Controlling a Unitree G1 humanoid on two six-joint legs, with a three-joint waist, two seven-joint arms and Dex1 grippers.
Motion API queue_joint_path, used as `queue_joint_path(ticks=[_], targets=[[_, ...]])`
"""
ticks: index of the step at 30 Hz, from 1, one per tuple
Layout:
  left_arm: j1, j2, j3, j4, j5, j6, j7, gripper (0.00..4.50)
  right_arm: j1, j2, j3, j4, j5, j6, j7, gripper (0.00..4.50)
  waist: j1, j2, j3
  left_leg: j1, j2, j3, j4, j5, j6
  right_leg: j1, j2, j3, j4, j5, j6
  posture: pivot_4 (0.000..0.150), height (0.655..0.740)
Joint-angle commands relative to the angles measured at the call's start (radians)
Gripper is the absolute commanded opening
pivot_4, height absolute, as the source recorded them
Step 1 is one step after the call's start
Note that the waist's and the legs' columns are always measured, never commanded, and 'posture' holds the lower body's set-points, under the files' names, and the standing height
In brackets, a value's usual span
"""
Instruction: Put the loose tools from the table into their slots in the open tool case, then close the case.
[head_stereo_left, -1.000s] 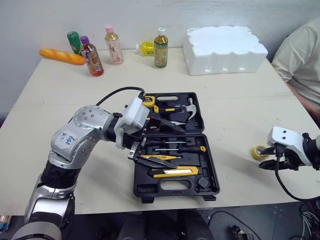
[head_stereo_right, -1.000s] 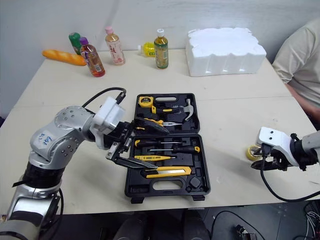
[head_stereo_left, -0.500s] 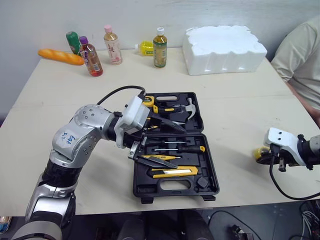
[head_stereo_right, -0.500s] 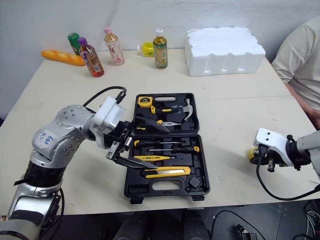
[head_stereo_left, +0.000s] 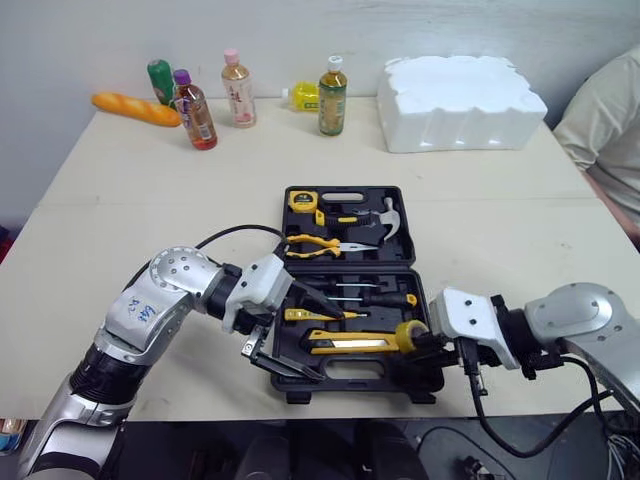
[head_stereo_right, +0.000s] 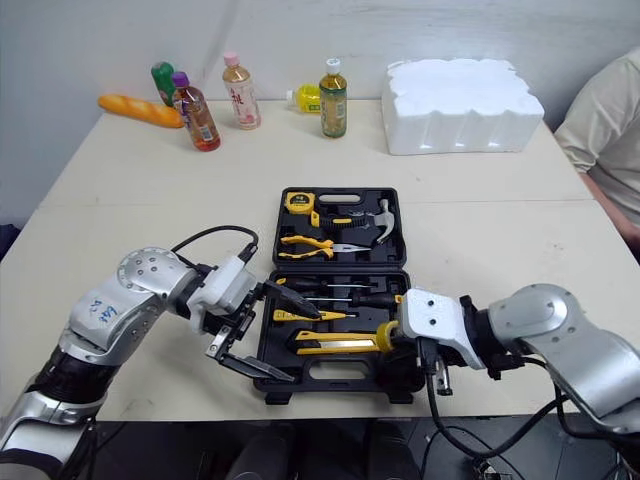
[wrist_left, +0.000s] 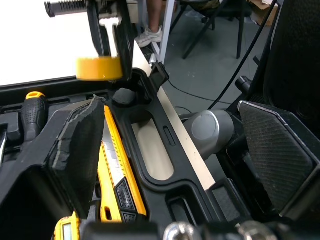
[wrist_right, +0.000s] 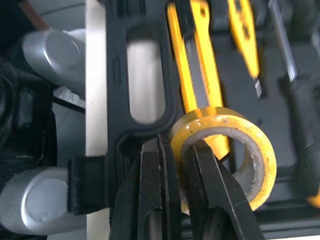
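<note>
The black tool case (head_stereo_left: 352, 268) lies open in the middle of the table, with pliers (head_stereo_left: 325, 243), a hammer (head_stereo_left: 388, 215), screwdrivers (head_stereo_left: 375, 297) and a yellow utility knife (head_stereo_left: 355, 345) in their slots. My right gripper (head_stereo_left: 425, 345) is shut on a yellow tape roll (head_stereo_left: 410, 335), one finger inside the ring, and holds it just over the case's front right corner. The roll (wrist_right: 220, 116) hangs above the knife's end. My left gripper (head_stereo_left: 330, 347) stands open over the case's front left, its fingers spanning the knife and the front rim, holding nothing.
Several bottles (head_stereo_left: 333, 82) and a bread loaf (head_stereo_left: 135, 108) stand along the table's back edge. A white foam block (head_stereo_left: 465, 88) sits at the back right. A person (head_stereo_left: 610, 120) sits beyond the right side. Bare table surrounds the case.
My right gripper closed on the tape roll at the table's right and carried it left to the case's front right corner. My left gripper dropped toward the case's front edge.
</note>
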Motion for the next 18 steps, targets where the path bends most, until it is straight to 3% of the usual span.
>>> queue_joint_path(ticks=[1, 12, 15, 18], targets=[[-0.009, 0.0, -0.005, -0.017, 0.01, -0.018, -0.008, 4.5, 0.011, -0.012, 0.028, -0.009, -0.033, -0.039, 0.005, 0.03, -0.001, 0.0, 0.0, 0.0, 0.0, 0.0, 0.0, 0.0, 0.0, 0.0, 0.0, 0.0, 0.0, 0.0, 0.0, 0.15, 0.7383], [-0.013, -0.007, -0.007, 0.003, 0.032, -0.022, -0.001, 4.5, 0.052, -0.036, 0.032, -0.016, -0.027, -0.054, 0.034, 0.03, -0.002, 0.0, 0.0, 0.001, 0.003, 0.001, 0.0, 0.0, -0.001, -0.001, 0.004, 0.0, 0.002, 0.0, 0.0, 0.15, 0.7383], [-0.019, 0.002, 0.002, 0.027, 0.044, -0.035, -0.006, 4.5, 0.049, -0.041, -0.004, -0.04, 0.015, -0.043, 0.049, 1.3, -0.002, 0.0, 0.0, 0.001, 0.003, 0.001, 0.0, 0.0, -0.001, -0.001, 0.004, 0.0, 0.002, 0.0, 0.0, 0.15, 0.7383], [-0.025, 0.01, 0.014, 0.038, 0.045, -0.039, -0.008, 4.5, 0.045, -0.059, -0.105, -0.077, 0.115, -0.01, 0.078, 2.85, -0.001, 0.0, 0.0, 0.001, 0.003, 0.001, 0.0, 0.0, -0.001, -0.001, 0.004, 0.0, 0.002, 0.0, 0.0, 0.15, 0.7383]])
